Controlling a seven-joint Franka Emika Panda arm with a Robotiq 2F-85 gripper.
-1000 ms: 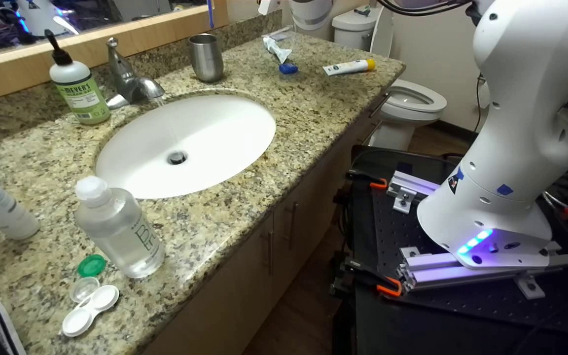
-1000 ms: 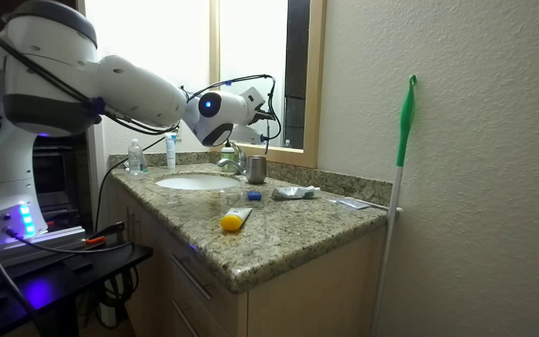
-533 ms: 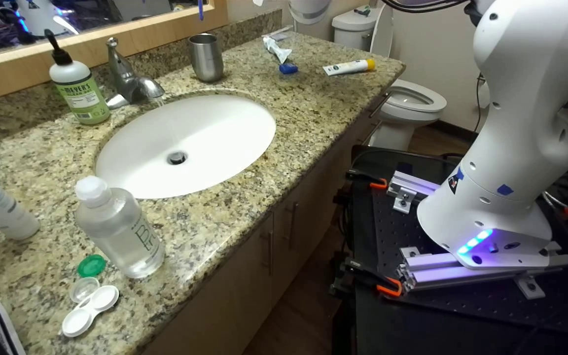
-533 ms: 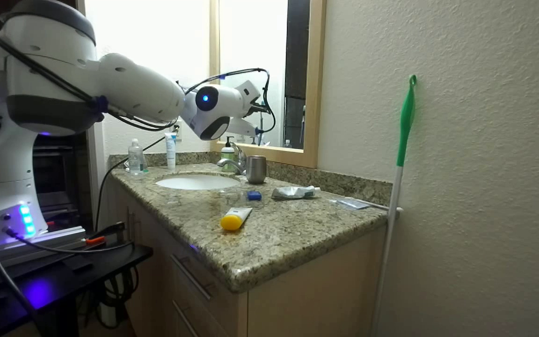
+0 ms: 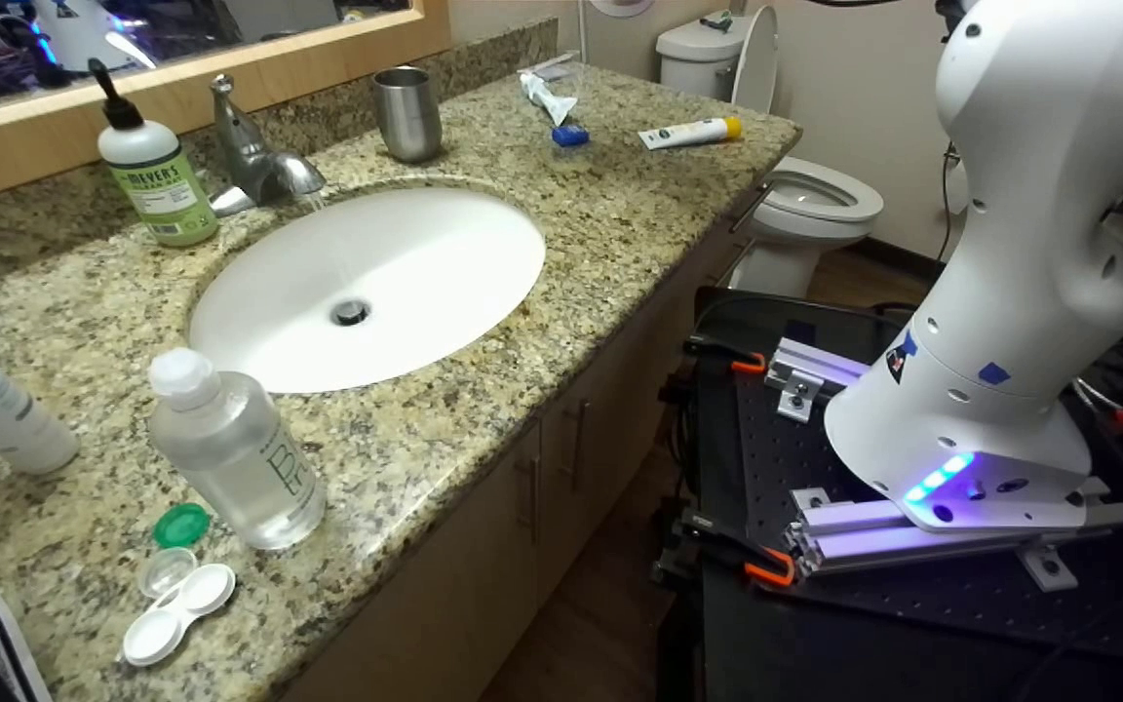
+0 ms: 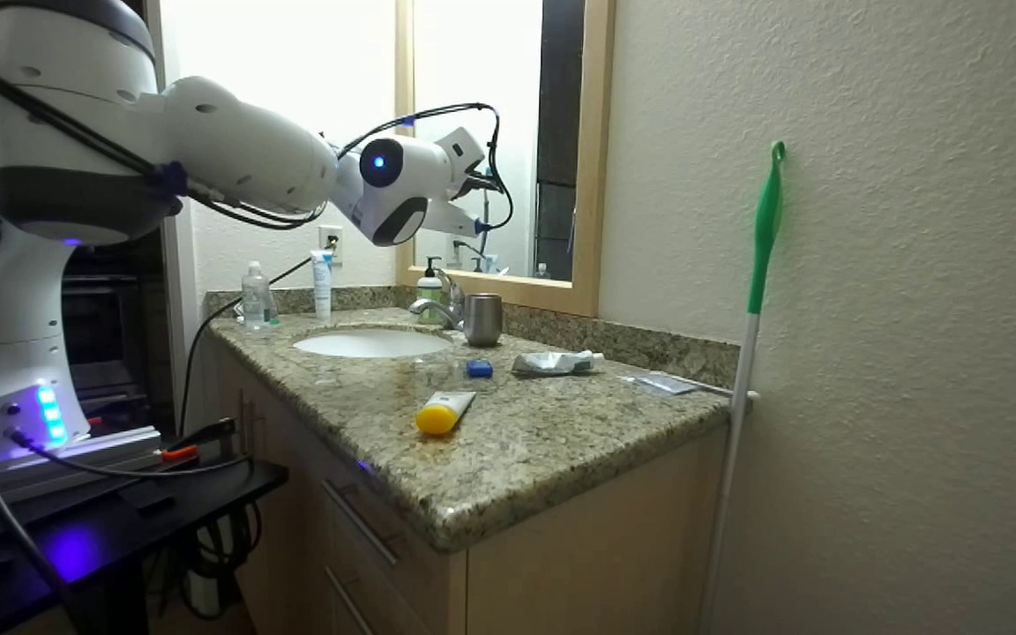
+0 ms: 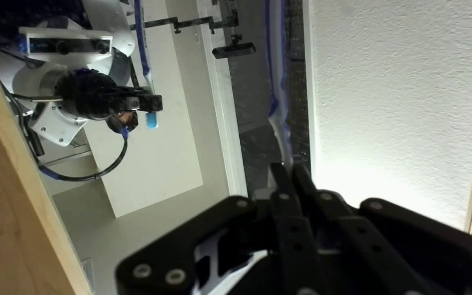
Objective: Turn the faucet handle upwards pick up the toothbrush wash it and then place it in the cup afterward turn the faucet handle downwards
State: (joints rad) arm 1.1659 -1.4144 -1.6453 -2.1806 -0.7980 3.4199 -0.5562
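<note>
Toothbrush [image 7: 277,78] pinched between the fingers [image 7: 286,207] of the gripper [image 7: 288,170], above the counter [image 6: 543,445]; water [image 5: 318,202] runs from the faucet [image 5: 254,174] into the sink [image 5: 464,253]; cup [image 5: 408,119] upright nearby.

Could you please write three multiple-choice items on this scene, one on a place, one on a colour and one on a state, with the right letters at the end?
1. Where does the cup stand?
A. Inside the basin
B. On the toilet tank
C. On the counter, beside the faucet

2. What colour is the pump on the soap bottle?
A. Black
B. Yellow
C. Red

3. What is the state of the gripper?
A. Wide open
B. Shut on the toothbrush
C. Shut on the cup

1: C, as both exterior views show the cup upright next to the faucet.
2: A, as the pump looks black in both exterior views.
3: B, as in the wrist view the toothbrush runs into the gripper, which is closed about it.
</note>
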